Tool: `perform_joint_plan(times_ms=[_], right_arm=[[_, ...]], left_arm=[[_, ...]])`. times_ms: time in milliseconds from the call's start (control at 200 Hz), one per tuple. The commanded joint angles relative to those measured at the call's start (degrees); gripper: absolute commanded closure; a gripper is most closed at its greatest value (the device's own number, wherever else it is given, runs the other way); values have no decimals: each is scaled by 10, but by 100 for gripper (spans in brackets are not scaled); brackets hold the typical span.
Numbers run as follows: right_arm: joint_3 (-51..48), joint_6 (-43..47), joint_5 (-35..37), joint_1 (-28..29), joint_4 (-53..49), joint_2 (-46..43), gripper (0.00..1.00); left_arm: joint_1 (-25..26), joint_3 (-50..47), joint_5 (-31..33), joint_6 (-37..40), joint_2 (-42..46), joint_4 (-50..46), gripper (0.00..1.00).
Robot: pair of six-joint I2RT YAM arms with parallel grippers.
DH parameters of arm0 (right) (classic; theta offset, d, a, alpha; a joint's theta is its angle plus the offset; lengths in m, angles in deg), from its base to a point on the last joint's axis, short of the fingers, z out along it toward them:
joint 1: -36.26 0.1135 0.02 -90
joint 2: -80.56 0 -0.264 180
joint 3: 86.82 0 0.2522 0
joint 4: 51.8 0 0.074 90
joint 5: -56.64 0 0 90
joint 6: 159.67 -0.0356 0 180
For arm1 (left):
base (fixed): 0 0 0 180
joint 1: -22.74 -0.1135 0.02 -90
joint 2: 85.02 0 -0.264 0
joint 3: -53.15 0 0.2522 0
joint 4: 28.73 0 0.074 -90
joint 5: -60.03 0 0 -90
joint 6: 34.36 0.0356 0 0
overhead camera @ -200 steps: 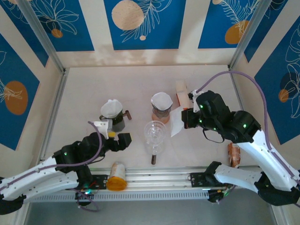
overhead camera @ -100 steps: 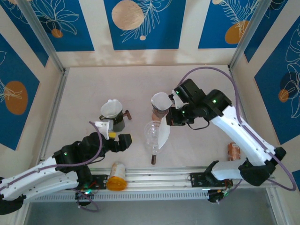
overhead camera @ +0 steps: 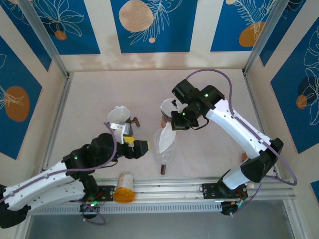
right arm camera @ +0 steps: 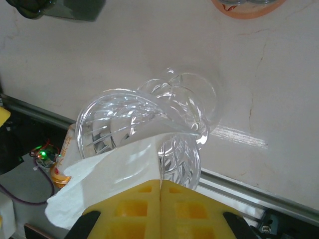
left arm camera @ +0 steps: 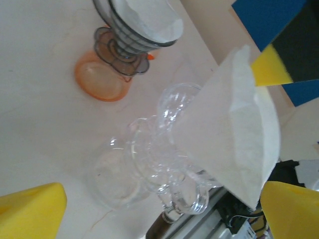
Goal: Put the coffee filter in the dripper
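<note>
The right hand, fingers pressed together, pinches the coffee filter by its edge just over the glass dripper — mid-frame in the top view. The left hand sits spread beside it. Lower tip-first, centred, then let go — slowly.

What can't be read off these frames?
Top view: whether the tip of the coffee filter sits inside the glass dripper or above it; the paper covers the mouth.
Right wrist view: the filter's pinched edge, covered by the right claw and cut by the bottom edge.
Left wrist view: the dripper's far rim, behind the filter; its handle, cut by the bottom edge.
Top view: label on the jar, too small.
</note>
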Motion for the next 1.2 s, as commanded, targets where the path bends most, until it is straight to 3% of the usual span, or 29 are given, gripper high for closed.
perform_joint_plan(times_ms=[0, 345, 495, 660, 890, 980, 1135, 1195], right_arm=[[21, 12, 20, 14, -17, 16, 100], [40, 35, 83, 42, -24, 49, 100], [38, 40, 99, 54, -17, 54, 100], [36, 46, 120, 66, -11, 61, 100], [30, 46, 132, 75, 8, 50, 97], [25, 46, 138, 79, 17, 39, 90], [3, 42, 167, 94, 39, 7, 61], [-8, 37, 184, 103, 46, -9, 55]], left_arm=[[-13, 7, -69, 13, -20, 84, 0], [-53, 8, -129, -11, -129, 177, 0], [-65, 3, -131, -25, -154, 185, 6], [-71, -16, -144, -41, -152, 224, 1], [-72, -19, -135, -48, -156, 194, 31], [-72, -21, -132, -49, -155, 185, 38], [-72, -24, -132, -51, -154, 184, 41], [-73, -24, -131, -53, -156, 183, 41]])
